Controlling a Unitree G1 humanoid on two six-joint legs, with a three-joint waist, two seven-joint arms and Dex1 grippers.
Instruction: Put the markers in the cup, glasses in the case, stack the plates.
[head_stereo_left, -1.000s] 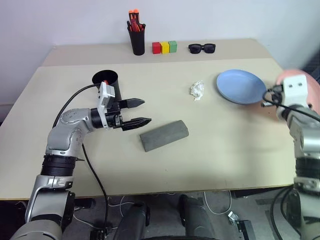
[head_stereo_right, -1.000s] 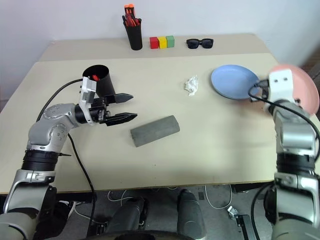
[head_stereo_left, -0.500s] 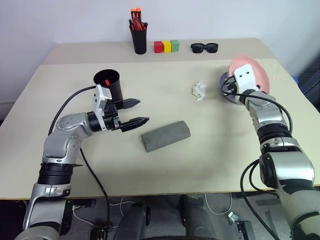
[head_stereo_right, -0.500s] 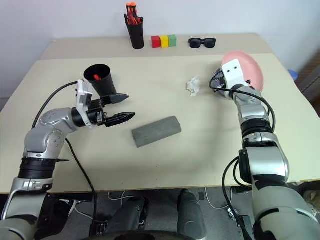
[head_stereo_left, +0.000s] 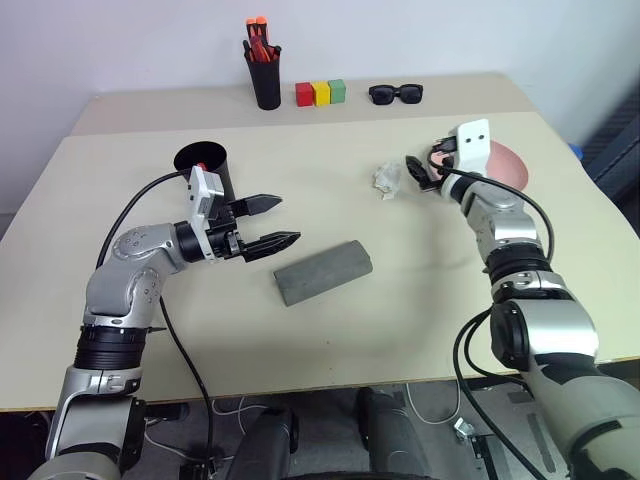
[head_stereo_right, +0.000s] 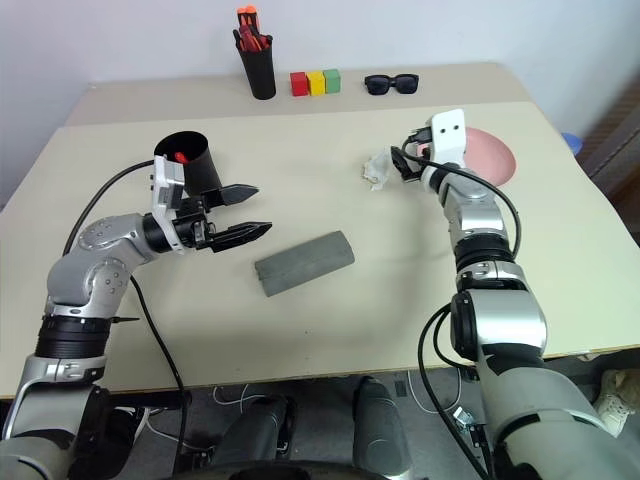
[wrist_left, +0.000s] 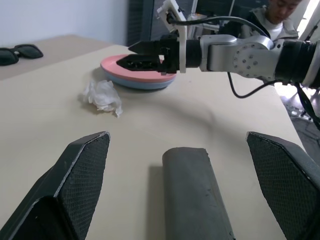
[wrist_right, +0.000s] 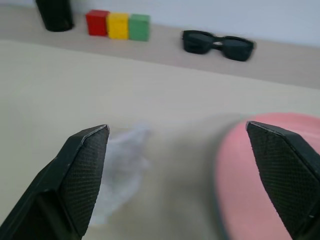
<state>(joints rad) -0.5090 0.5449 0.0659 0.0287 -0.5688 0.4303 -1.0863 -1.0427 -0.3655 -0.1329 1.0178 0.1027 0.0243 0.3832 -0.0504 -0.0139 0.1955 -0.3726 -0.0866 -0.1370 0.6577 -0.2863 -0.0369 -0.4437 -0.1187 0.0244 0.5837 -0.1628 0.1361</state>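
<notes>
Plates (wrist_left: 138, 76) stacked, pink on blue, just beside my right claw (head_stereo_right: 405, 166).
I see that claw released, empty; my left claw (head_stereo_left: 278, 222) gapes near the case (head_stereo_left: 324, 271).

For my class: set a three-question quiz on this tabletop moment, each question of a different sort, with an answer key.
1. True or false: the pink plate lies on top of the blue plate.
2. Multiple choice: what lies directly ahead of the left gripper? A) the black sunglasses B) the grey case C) the crumpled white scrap
3. Fill in: the red marker stands inside the black ____.

Key: 1 true; 2 B; 3 cup.
</notes>
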